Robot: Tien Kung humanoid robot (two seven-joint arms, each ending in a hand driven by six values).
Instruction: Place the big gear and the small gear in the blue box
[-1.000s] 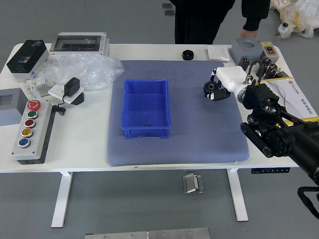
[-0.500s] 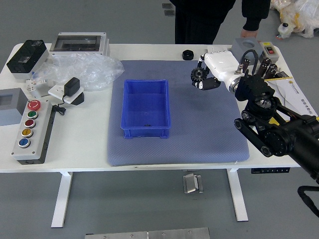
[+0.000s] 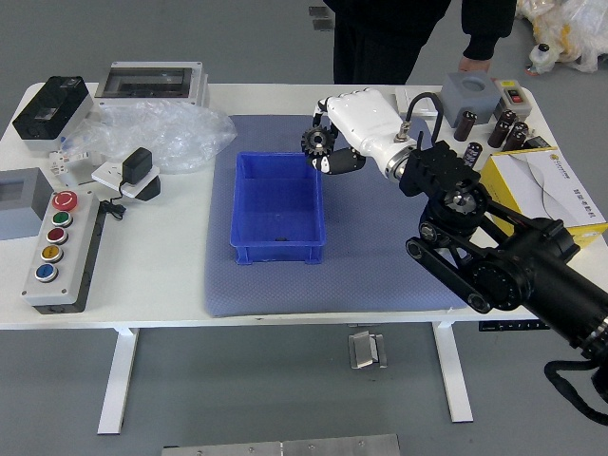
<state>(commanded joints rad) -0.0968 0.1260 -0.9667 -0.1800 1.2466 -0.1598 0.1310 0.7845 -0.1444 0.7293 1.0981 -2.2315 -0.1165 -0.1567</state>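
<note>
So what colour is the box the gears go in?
The box is blue, in the head view.

"What blues do you see?"
"The box (image 3: 277, 204) is deep blue, the mat (image 3: 351, 277) a greyer one."
"And the right hand (image 3: 369, 123)?"
"White and black; the arm (image 3: 484, 266) is black, and so is the gear (image 3: 318, 142)."
"The buttons (image 3: 65, 200)?"
"Two reds, a green, a yellow, a blue, on a light grey panel (image 3: 80, 249)."
"Table (image 3: 157, 275)?"
"White. The floor (image 3: 237, 389) is grey, the person's sleeve (image 3: 488, 24) black."
</note>
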